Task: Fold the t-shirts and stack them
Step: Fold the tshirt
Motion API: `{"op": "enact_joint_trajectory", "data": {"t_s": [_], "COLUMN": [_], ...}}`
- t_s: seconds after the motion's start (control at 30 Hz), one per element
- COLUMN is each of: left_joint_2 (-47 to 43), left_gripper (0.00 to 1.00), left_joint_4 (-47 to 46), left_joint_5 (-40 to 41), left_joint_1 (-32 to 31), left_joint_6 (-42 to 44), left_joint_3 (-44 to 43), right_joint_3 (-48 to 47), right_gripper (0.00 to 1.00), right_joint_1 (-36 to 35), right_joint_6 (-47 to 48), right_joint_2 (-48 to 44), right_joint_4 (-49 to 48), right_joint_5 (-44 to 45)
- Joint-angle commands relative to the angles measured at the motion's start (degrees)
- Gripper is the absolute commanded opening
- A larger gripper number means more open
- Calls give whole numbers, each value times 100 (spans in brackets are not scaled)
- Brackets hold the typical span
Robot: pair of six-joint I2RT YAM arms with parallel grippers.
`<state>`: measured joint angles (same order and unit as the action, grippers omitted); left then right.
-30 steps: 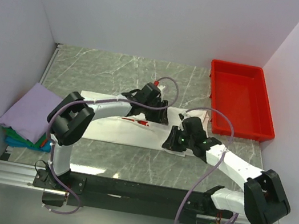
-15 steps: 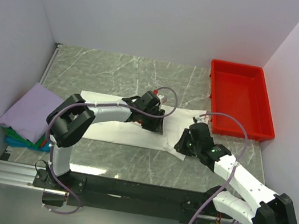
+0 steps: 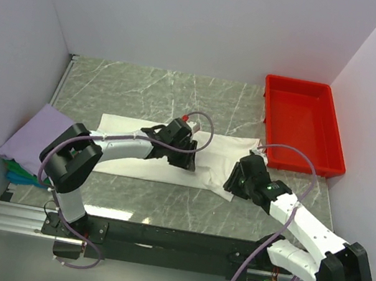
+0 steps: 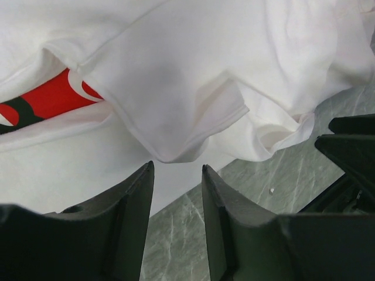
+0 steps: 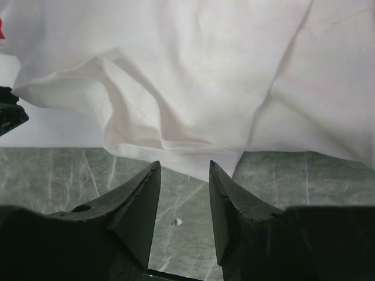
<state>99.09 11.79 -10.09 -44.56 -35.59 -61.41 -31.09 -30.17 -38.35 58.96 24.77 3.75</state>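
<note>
The white t-shirt (image 3: 218, 153) bears a red print (image 4: 50, 96). At nine o'clock, a lavender shirt (image 3: 39, 136) tops a green shirt (image 3: 19, 170) and a blue shirt (image 3: 28, 180). Red tray (image 3: 304, 124); grey-green veined desk (image 3: 146, 89).

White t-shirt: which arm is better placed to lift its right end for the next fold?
Probably right: the right gripper hangs open at the right end of the white t-shirt; the left gripper is at its middle.

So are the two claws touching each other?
Apart. The top view shows white shirt between the left claw and the right claw.
</note>
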Motion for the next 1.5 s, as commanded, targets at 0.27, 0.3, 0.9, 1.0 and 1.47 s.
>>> {"op": "enact_joint_trajectory", "data": {"t_s": [0.27,0.3,0.9,1.0,1.47], "left_joint_2": [-425,-417,716,866,1174], "left_gripper": [44,45,55,58,50], "left_joint_4": [-160,-142,587,579,430], "left_joint_5": [322,349,991,1156,1246], "left_joint_1": [-18,-27,-633,-686,-748], "left_joint_6": [123,149,931,958,958], "left_joint_3": [-178,-300,-1655,-1734,-1796], "right_joint_3": [393,454,771,754,806], "right_gripper": [46,46,46,46,44], "right_joint_1": [301,328,873,882,890], "right_joint_6": [-735,-762,-753,-727,-700], "right_joint_2": [-350,-367,-526,-491,-131], "right_joint_4": [-16,-34,-298,-342,-667], "right_joint_5": [171,144,-304,-313,-331]}}
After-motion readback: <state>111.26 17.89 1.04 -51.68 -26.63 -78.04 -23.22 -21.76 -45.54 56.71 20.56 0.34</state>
